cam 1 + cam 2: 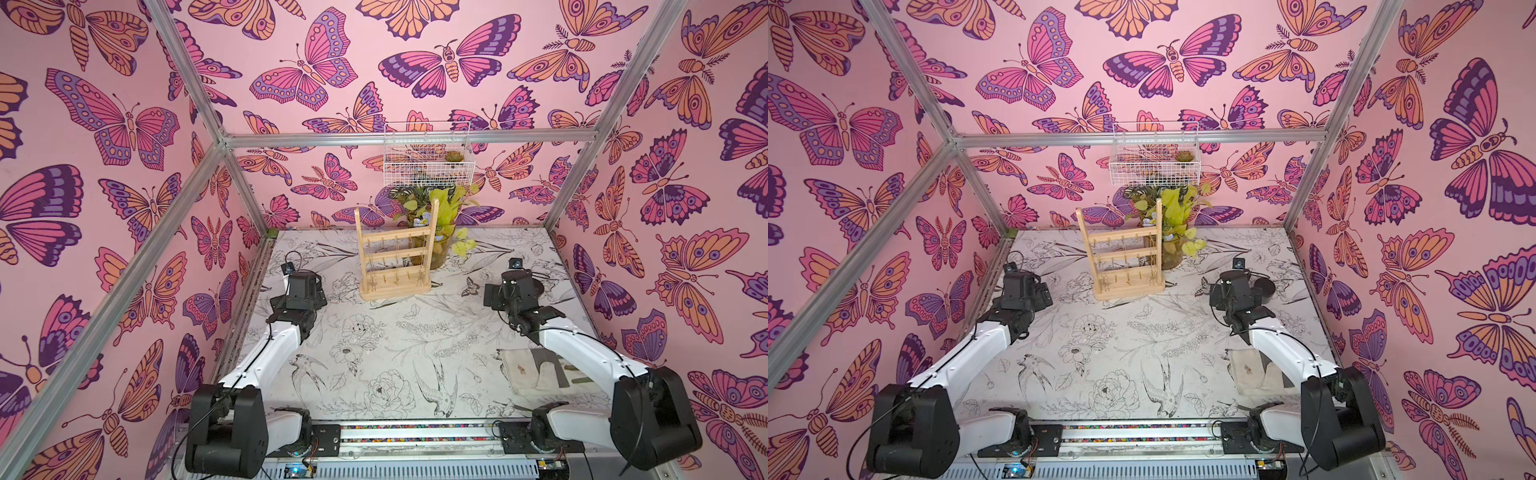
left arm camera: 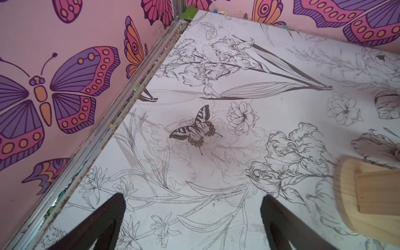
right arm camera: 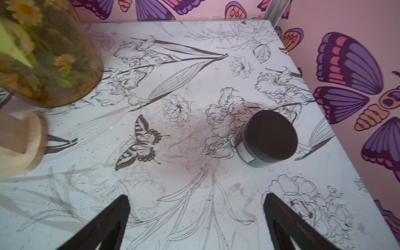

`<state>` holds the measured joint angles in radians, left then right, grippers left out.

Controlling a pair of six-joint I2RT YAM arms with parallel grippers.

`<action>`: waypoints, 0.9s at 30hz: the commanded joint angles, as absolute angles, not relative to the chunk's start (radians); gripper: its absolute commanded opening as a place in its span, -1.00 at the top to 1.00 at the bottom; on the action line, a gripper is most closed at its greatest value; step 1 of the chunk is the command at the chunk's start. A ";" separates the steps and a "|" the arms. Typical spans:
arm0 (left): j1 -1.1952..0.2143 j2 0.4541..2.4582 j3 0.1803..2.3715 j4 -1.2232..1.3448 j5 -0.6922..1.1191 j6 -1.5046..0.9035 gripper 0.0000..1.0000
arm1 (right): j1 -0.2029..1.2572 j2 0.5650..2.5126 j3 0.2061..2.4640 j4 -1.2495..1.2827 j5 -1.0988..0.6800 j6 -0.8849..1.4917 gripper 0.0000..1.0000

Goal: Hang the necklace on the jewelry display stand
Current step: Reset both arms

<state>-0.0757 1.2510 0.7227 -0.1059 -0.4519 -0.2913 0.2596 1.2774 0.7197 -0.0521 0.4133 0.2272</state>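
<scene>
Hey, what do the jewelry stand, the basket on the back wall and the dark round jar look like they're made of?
The jewelry stand: pale, unvarnished-looking wood, with grain visible on its base in the left wrist view. The basket: white coated wire, an open see-through grid. The jar: matte dark lid, plastic or metal, unclear which.

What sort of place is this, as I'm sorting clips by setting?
Probably a staged robot test cell: aluminium frame, butterfly-print walls, left arm and right arm at a floral-print table.
</scene>
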 commanded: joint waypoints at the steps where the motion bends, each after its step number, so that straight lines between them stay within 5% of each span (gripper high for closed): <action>1: -0.025 1.219 0.649 0.025 -0.422 -0.191 -0.99 | 0.235 1.266 0.690 0.006 0.450 0.167 -0.98; 9: 0.093 1.191 0.462 0.290 -0.158 -0.144 -0.99 | 0.199 1.252 0.544 0.233 0.456 0.110 -0.98; 18: 0.091 1.448 0.383 0.792 -0.039 -0.090 -0.99 | 0.161 1.369 0.359 0.810 0.416 -0.009 -0.98; 25: 0.003 1.537 0.381 0.857 -0.043 0.013 -0.99 | 0.042 1.557 0.363 0.980 0.243 0.069 -0.97; 27: 0.002 1.540 0.380 0.882 -0.055 0.012 -0.99 | 0.039 1.493 0.408 0.774 0.233 0.079 -0.98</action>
<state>0.0002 1.5417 0.3859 0.8078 -0.0471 -0.0246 0.0479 1.5227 0.3695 0.8021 0.2932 0.0467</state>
